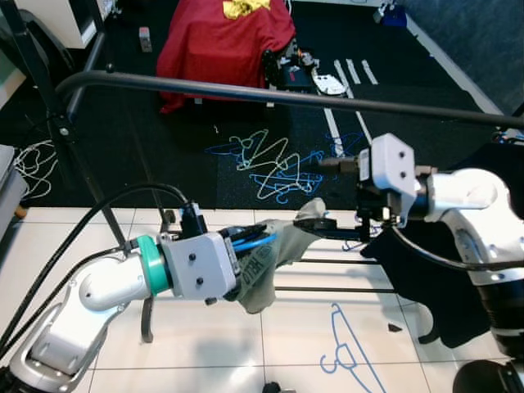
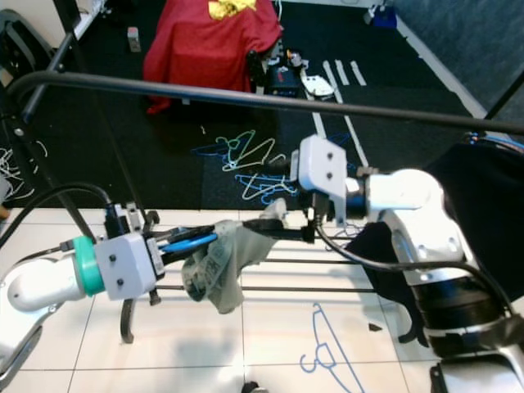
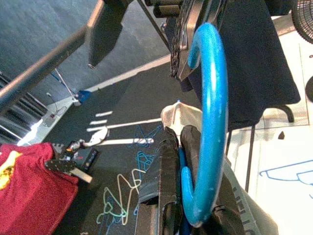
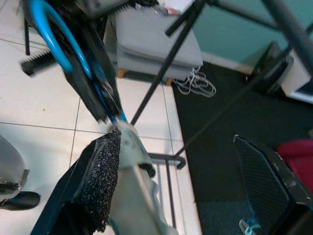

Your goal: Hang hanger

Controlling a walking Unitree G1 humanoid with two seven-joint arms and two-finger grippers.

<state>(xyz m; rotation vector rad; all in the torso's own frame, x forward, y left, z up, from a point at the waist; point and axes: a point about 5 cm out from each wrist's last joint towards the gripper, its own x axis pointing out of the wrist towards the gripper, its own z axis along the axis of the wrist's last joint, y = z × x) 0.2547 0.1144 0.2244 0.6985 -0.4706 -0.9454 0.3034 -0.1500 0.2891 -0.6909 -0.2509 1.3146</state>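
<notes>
A blue plastic hanger (image 1: 255,239) carries a grey-green garment (image 1: 266,274) that droops below it. My left gripper (image 1: 244,242) is shut on the hanger near its neck, and the blue hook (image 3: 211,117) curves out past the black fingers (image 3: 159,196). The black clothes rail (image 1: 286,97) crosses above and beyond both arms. My right gripper (image 2: 278,195) is open at the garment's far shoulder. Its lower finger (image 4: 100,181) lies against the cloth and its other finger (image 4: 269,181) stands well apart.
A dark garment (image 1: 434,278) hangs at the right. The rack's lower bars (image 1: 344,288) run under the arms. One blue hanger (image 1: 348,352) lies on the white tiles, and several more (image 1: 270,164) on the dark carpet. Beyond them is a red-draped object (image 1: 221,41).
</notes>
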